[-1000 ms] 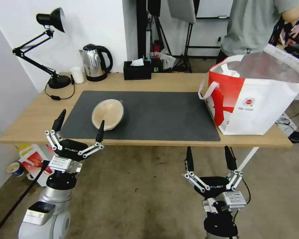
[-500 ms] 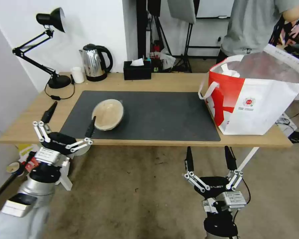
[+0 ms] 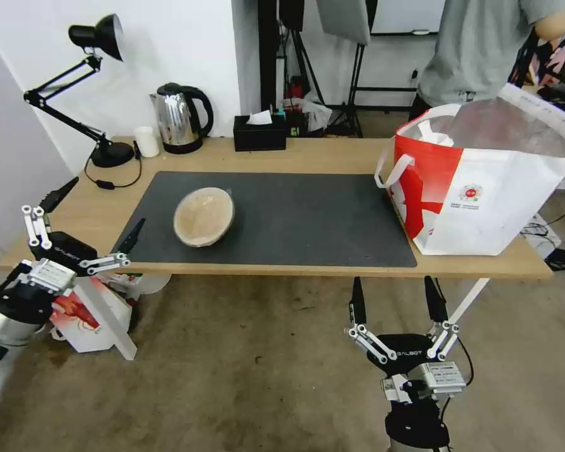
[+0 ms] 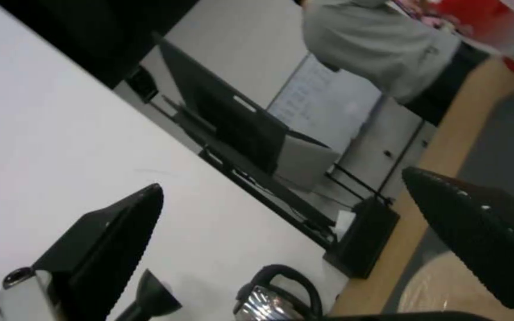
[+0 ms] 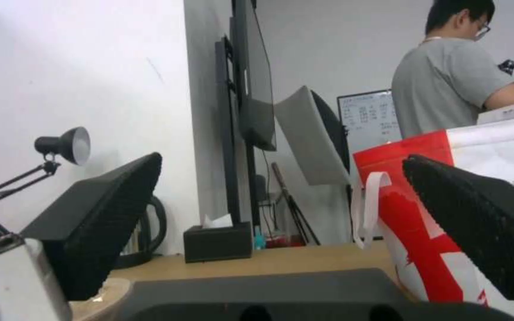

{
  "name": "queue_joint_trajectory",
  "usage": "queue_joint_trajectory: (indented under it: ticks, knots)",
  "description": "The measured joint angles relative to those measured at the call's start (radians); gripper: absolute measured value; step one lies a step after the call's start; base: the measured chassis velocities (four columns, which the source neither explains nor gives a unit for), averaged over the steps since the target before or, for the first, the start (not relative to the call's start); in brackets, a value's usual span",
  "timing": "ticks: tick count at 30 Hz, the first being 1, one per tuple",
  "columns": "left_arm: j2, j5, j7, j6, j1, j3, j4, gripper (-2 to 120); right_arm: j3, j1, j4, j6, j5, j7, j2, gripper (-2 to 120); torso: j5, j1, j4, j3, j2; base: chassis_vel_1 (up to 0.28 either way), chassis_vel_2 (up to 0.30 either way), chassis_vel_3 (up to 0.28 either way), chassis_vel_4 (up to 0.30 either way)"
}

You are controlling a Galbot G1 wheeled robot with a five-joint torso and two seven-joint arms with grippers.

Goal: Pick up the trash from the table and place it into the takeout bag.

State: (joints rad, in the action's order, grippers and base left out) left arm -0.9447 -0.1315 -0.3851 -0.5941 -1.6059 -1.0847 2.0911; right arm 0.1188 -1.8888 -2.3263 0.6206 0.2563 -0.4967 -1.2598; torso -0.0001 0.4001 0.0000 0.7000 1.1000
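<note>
Sitting on the dark mat, toward its 9 o'clock side, the tan bowl is lidded, tilted a little, and untouched. Mat lies on the table. At the table's 3 o'clock end stands the bag, upright, mouth open, silvery lining showing, a white loop handle hanging on its side toward the mat; well apart from the bowl.

Left gripper hangs off the table's 8 o'clock corner, beyond the edge, tilted, fingers spread wide and holding nothing; one fingertip overlaps the mat's near corner in head view, the other points toward the wall. In left wrist view the bowl sits just past one finger.

Right gripper hangs below the table's front edge at about 5 o'clock, fingers up, wide apart, empty. Right wrist view shows the bag behind the right-hand finger.

Along the 12 o'clock edge: lamp, small white cup, kettle, tissue box. Red-and-white carton on the floor under the 8 o'clock corner.
</note>
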Motion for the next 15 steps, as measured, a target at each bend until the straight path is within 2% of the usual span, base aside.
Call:
queue_joint_trajectory:
  ticks: [2,9,15]
  knots:
    - [0.029,0.038,-0.012,-0.017,0.015,0.000,-0.021,100,0.000,0.000,0.000,0.000,0.000,0.000,0.000,100,0.0000,0.000,0.0000,0.000,0.000,0.000,0.000,0.000,0.000]
    - [0.066,0.111,-0.022,-0.038,0.046,0.032,-0.036,100,0.000,0.000,0.000,0.000,0.000,0.000,0.000,100,-0.0001,0.000,-0.0001,0.000,0.000,0.000,0.000,0.000,0.000]
    - [0.090,0.140,-0.025,-0.050,0.058,0.043,-0.039,100,0.000,0.000,0.000,0.000,0.000,0.000,0.000,100,0.0000,0.000,0.0000,0.000,0.000,0.000,0.000,0.000,0.000]
